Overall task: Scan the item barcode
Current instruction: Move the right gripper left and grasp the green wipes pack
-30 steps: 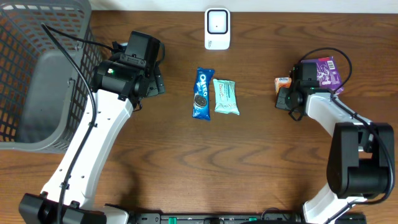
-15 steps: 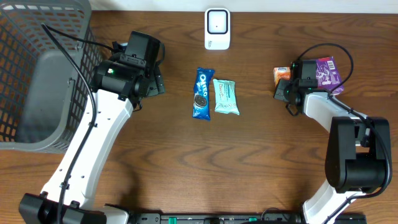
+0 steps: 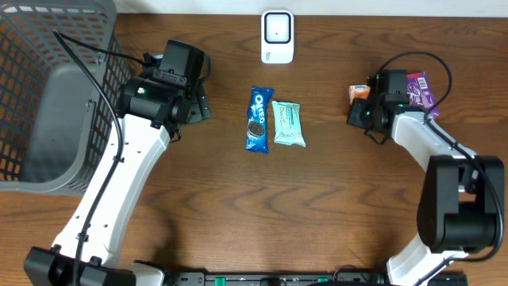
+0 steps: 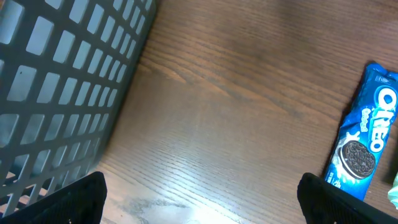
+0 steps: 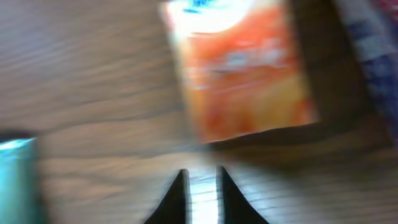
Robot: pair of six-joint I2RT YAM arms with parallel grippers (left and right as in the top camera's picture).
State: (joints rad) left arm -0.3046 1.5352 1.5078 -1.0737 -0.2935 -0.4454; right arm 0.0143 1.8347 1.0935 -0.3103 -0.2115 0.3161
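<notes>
**Step in hand.** Judged from the layout, this is the approach to pick-up and no item has been gripped yet. The right pincer (image 5: 200, 193) hangs just near of the orange packet (image 5: 242, 74). Its jaws stand narrowly apart with only bare tabletop (image 3: 317, 206) showing between them. The left pincer (image 4: 205, 202) is spread wide over bare wood and holds nothing.

**Location of the item.** The orange packet lies flat on the right side of the tabletop, toward the far edge. The purple packet (image 3: 418, 90) is just to its right. The scanner (image 3: 277, 36) stands at the far edge in the centre, well apart from the packet.

**Next move.** The gap between the jaws looks too narrow for the packet. They would probably need to widen, straddle an edge of the packet and then close. After that, the packet goes to the scanner with its barcode facing the window. No view shows where the barcode sits.

**Materials and shapes.**
- Orange packet: small, roughly rectangular and apparently a soft wrapper. The wrist view is too blurred to show more.
- Oreo pack (image 3: 258, 119): a long, glossy blue film wrapper at centre.
- Mint-green pack (image 3: 287, 124): similar film, lying just right of the Oreo pack.
- Scanner: a white, rounded-square housing of smooth plastic.
- Basket (image 3: 55, 87): grey plastic lattice at far left.
- Tabletop: brown wood grain with a slight sheen.
</notes>
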